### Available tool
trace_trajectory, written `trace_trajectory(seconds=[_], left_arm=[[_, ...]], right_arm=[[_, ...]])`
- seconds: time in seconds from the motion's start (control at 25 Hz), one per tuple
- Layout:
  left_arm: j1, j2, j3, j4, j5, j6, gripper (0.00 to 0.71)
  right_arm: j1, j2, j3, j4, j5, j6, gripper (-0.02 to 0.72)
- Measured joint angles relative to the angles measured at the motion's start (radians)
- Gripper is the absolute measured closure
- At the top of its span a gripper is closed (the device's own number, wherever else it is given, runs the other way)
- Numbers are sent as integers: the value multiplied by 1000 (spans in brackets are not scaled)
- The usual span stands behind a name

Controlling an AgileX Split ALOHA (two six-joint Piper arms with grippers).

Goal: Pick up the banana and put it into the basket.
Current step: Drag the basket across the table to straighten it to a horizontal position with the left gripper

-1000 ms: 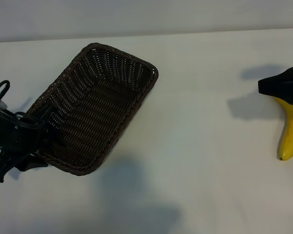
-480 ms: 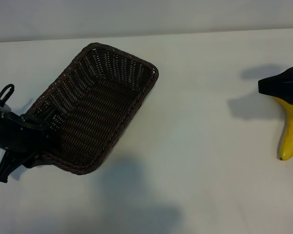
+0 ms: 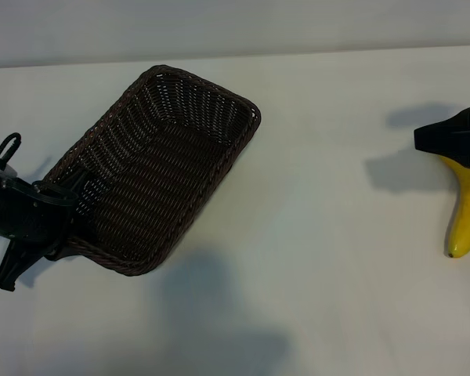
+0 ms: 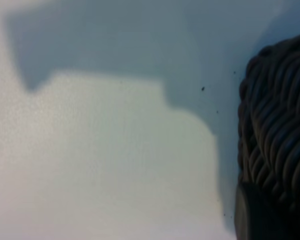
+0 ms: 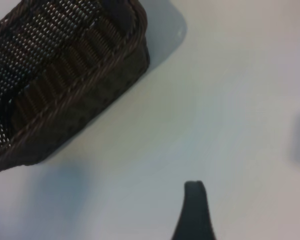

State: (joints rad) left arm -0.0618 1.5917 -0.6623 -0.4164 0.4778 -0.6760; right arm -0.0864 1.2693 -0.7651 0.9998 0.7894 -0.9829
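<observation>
The dark-brown wicker basket [image 3: 160,168] lies slantwise on the white table at the left, seen also in the right wrist view [image 5: 65,85]. My left gripper [image 3: 69,213] is at its near-left corner, shut on the braided rim [image 4: 280,120]; one dark finger [image 4: 255,215] presses against the weave. The yellow banana [image 3: 468,215] lies at the far right edge of the table. My right gripper [image 3: 453,139] hovers over the banana's upper end and is open; a single finger [image 5: 194,210] shows in its wrist view, with no banana by it.
White table [image 3: 321,235] stretches between the basket and the banana. The arms cast soft shadows [image 3: 219,313] on it. The table's far edge meets a pale wall [image 3: 235,31] at the back.
The left gripper has closed on the basket's rim. The basket has shifted a little to the right, its far corner swinging that way. The right gripper and the banana have stayed still.
</observation>
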Motion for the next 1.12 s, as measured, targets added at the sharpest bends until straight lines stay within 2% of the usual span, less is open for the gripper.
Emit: trace_trajectory(seconds=[0.2, 0.32, 0.44, 0.92, 1.12], left_arm=[[0, 0, -34, -2, 36, 46, 545], [0, 1, -91, -5, 102, 96, 545], [0, 6, -169, 3, 169, 150, 545], [1, 11, -481, 41, 326, 357, 545], [11, 114, -668, 43, 513, 537, 545]], right_arm=[[0, 0, 0, 0, 0, 0, 131], [0, 0, 0, 0, 0, 0, 131], [0, 0, 0, 0, 0, 0, 131], [0, 0, 0, 0, 0, 0, 131], [0, 0, 0, 0, 0, 0, 131]])
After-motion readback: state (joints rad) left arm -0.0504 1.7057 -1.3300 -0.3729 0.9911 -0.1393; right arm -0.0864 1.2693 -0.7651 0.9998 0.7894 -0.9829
